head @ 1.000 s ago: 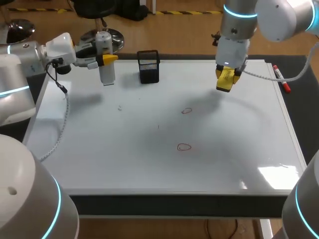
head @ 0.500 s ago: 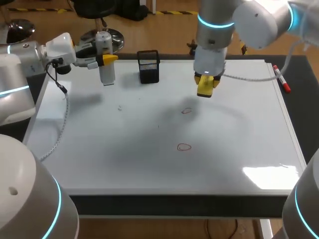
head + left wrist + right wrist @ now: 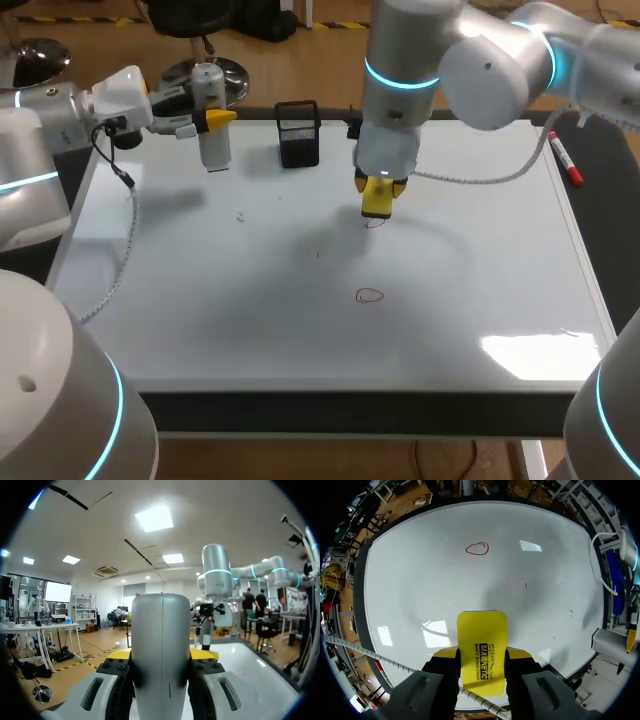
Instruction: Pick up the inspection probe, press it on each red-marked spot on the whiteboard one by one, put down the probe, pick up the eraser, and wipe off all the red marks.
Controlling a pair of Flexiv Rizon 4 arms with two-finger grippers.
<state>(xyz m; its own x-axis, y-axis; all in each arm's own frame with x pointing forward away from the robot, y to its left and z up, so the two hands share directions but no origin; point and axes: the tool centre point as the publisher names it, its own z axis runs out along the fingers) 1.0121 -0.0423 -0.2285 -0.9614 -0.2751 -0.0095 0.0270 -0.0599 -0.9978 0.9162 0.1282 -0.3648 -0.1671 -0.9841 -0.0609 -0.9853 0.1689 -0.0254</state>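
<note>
The black basket (image 3: 298, 133) stands at the far edge of the whiteboard (image 3: 200, 300). It is made of mesh and is dark inside, so I cannot tell if anything is in it. Just left of the basket, the left claw (image 3: 213, 119) has its two fingers closed tight on the grey probe (image 3: 215, 150), which stands upright. To the right of the basket and a bit nearer the front, the right claw (image 3: 377, 195) squeezes the yellow eraser (image 3: 481, 635) from both sides, right by one red ring (image 3: 375, 223). A second red ring (image 3: 370, 295) lies further toward the front from the basket. A red pen (image 3: 563, 158) lies well to the right of the basket, at the board's edge.
</note>
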